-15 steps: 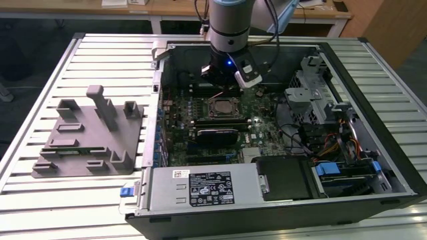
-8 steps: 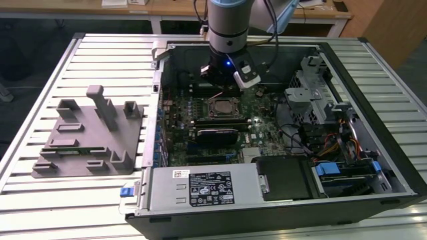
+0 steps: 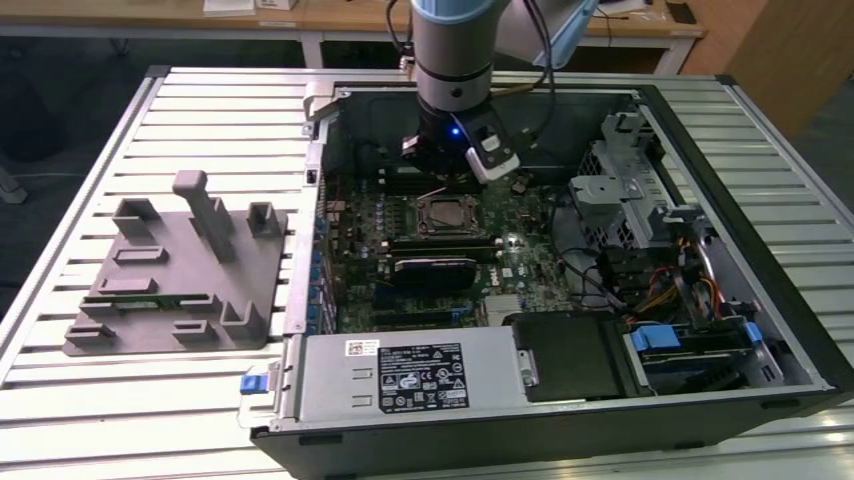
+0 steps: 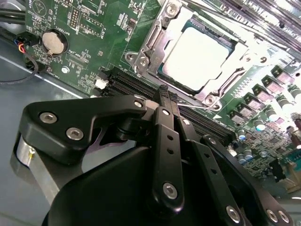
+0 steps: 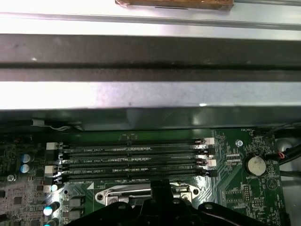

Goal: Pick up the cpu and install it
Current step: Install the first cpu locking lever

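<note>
Nearest the second wrist view, the gripper (image 4: pixel 165 101) is seen with its black fingers (image 4: pixel 162 134) drawn together and nothing held between them. Just beyond the tips, one cpu (image 4: pixel 200 57) is seen lying flat in the socket (image 4: pixel 155 35) on the motherboard (image 4: pixel 84 28), its pale metal top uncovered. It is judged to be light, stiff and smooth, with a fragile underside; hold is best taken on two opposite edges, never on the faces. In the first wrist view, four memory slots (image 5: pixel 131 160) and one coin cell (image 5: pixel 257 165) are counted beyond the fingertips. In the exterior view, one grey fixture tray (image 3: pixel 187 280) is seen outside the open computer case (image 3: pixel 561 400).
</note>
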`<action>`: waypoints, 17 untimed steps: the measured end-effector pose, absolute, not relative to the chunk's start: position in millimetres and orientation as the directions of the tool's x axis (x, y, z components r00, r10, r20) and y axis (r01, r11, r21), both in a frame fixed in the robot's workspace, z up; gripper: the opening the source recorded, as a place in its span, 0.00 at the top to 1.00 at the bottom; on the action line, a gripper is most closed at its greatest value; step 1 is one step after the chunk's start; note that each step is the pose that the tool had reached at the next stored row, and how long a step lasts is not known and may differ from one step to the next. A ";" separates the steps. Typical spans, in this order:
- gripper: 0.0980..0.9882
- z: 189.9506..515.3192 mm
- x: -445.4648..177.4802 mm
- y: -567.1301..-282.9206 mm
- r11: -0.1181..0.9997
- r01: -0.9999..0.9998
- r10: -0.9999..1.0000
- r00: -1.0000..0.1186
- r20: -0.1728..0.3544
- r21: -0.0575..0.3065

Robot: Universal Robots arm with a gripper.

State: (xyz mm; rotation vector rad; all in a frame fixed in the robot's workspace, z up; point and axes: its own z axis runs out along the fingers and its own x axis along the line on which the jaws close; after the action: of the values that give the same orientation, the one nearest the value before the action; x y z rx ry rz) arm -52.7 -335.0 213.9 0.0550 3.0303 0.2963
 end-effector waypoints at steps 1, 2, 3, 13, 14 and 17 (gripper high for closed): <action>0.99 213.5 -52.9 -334.1 0.980 0.026 0.045 -0.995 -0.094 0.195; 0.99 213.2 -53.1 -333.3 0.980 0.026 0.045 -0.994 -0.096 0.195; 0.99 212.9 -53.3 -332.5 0.980 0.025 0.045 -0.994 -0.098 0.195; 0.99 209.9 -54.0 -326.3 0.984 0.029 0.052 -0.990 -0.128 0.175; 0.99 209.4 -54.0 -326.2 0.985 0.033 0.056 -0.990 -0.130 0.171; 0.99 207.6 -55.2 -325.7 0.985 0.046 0.069 -0.989 -0.134 0.166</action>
State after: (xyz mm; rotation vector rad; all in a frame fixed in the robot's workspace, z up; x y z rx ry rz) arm -55.2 -325.7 207.6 0.0869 2.9906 0.2454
